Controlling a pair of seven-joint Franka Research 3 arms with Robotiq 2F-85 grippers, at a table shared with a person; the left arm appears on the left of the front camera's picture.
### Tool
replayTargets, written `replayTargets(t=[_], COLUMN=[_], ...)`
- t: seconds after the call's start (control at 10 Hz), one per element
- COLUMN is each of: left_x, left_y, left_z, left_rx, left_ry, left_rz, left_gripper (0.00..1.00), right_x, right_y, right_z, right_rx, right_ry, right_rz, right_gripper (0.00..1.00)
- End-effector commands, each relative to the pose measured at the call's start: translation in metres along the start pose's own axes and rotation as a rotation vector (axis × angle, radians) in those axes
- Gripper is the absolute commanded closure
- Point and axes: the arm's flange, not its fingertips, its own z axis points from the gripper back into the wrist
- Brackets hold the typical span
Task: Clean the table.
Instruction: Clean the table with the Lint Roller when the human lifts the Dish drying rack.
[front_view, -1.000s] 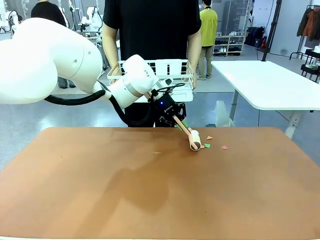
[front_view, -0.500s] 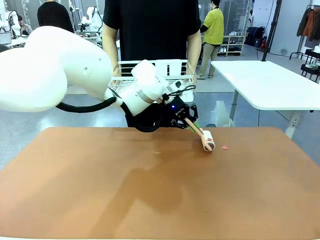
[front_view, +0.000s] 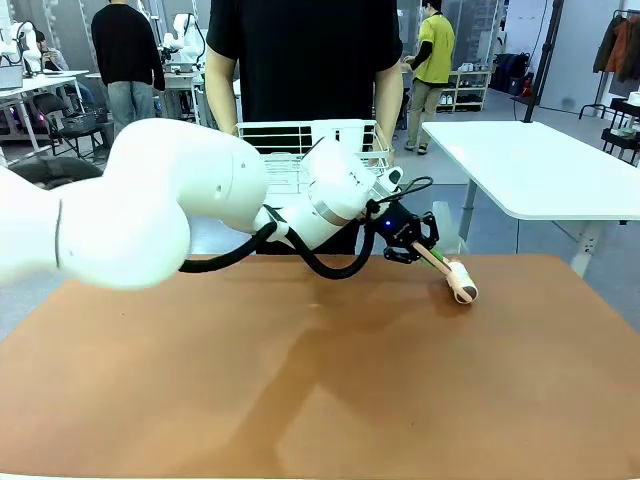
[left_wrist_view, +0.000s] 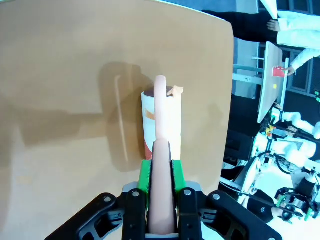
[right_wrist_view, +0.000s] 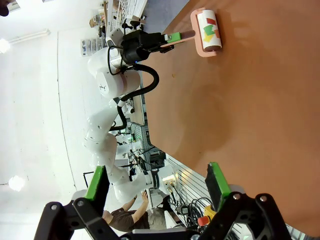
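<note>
My left jaws are clamping the pink handle of the lint roller (front_view: 462, 288). Its drum is resting on the terracotta worktop (front_view: 300, 400) near the far right edge, with coloured paper scraps (right_wrist_view: 208, 31) sticking to it. My right jaws are hanging apart, holding nothing, well away from the roller. To do this stroke well, I am judging that the drum should sit flat, roll straight rather than skid sideways, and stop short of the edge.

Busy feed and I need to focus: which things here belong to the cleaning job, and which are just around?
Job:
table
roller
scraps stuck on it
left gripper, gripping the roller

Just around:
basket, held by the person
white table
right gripper, open
</note>
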Motion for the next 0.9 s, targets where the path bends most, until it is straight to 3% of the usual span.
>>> replayTargets(t=[0.0, 0.5, 0.8], left_x=[0.025, 0.027, -0.004], left_y=[-0.013, -0.04, -0.071], left_z=[-0.029, -0.001, 0.093], left_rx=[0.042, 0.039, 0.125], left_ry=[0.064, 0.112, 0.211], left_rz=[0.003, -0.004, -0.085], left_gripper=[0.79, 0.79, 0.79], right_x=[-0.004, -0.004, -0.004], right_y=[0.002, 0.002, 0.002], right_z=[0.0, 0.0, 0.0], right_rx=[0.005, 0.005, 0.005], right_ry=[0.0, 0.0, 0.0], right_rz=[0.002, 0.002, 0.002], right_gripper=[0.0, 0.0, 0.0])
